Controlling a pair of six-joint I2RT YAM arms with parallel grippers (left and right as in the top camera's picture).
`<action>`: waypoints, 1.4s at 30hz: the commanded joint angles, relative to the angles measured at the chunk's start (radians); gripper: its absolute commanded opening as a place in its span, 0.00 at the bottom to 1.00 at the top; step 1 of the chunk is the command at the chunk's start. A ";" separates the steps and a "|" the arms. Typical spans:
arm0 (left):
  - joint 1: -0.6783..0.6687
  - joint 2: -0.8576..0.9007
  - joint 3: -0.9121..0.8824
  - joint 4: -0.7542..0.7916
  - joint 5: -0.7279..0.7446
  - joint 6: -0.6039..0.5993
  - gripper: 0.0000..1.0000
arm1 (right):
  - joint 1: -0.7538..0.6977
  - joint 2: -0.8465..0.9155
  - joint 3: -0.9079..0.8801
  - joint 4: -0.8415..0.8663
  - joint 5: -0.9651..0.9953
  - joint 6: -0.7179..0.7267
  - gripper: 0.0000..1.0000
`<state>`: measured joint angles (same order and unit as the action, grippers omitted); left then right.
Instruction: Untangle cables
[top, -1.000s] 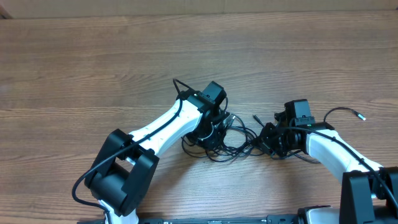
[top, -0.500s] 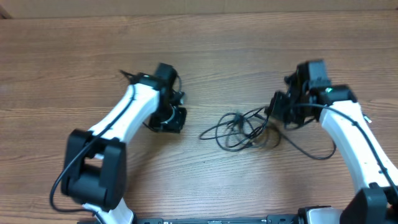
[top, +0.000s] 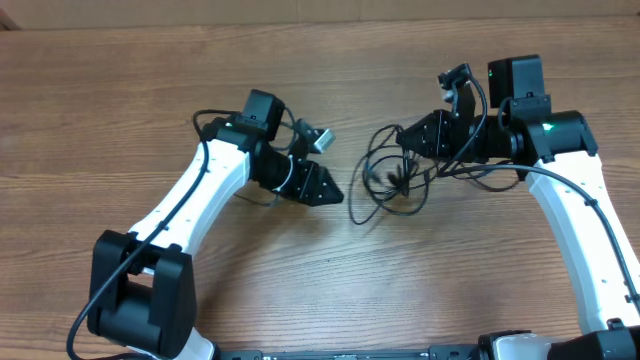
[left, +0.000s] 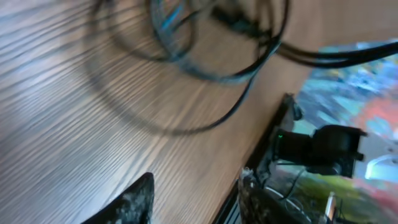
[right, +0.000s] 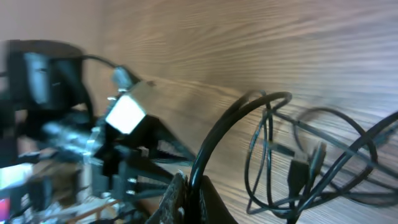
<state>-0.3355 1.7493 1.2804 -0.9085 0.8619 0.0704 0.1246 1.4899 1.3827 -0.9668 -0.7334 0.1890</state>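
Cables (top: 392, 185): thin, black, round-section cords in a loose tangle of overlapping loops, hanging from the right gripper above the wood-grain table (top: 120, 90) between the two arms, nearer the right one. One glossy strand arched up from the tangle into the right gripper (right: 189, 190), whose fingers were pressed together on it. A small plug end (right: 300, 167) lay among the loops. Left gripper (top: 330, 190): dark fingers spread apart with nothing between them, just left of the tangle and not touching it. The left wrist view was blurred.
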 joint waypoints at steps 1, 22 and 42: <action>-0.019 -0.016 -0.004 0.044 0.066 0.026 0.48 | 0.001 -0.022 0.030 0.043 -0.204 -0.019 0.04; -0.086 -0.016 -0.004 0.215 0.180 -0.052 0.55 | 0.001 -0.022 0.030 0.144 -0.367 0.019 0.04; -0.088 -0.016 -0.005 0.216 -0.258 -0.267 0.59 | -0.002 -0.009 0.029 -0.223 0.750 0.260 0.35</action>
<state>-0.4129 1.7493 1.2785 -0.6743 0.7975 -0.1001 0.1257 1.4895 1.3884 -1.1229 -0.4797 0.3271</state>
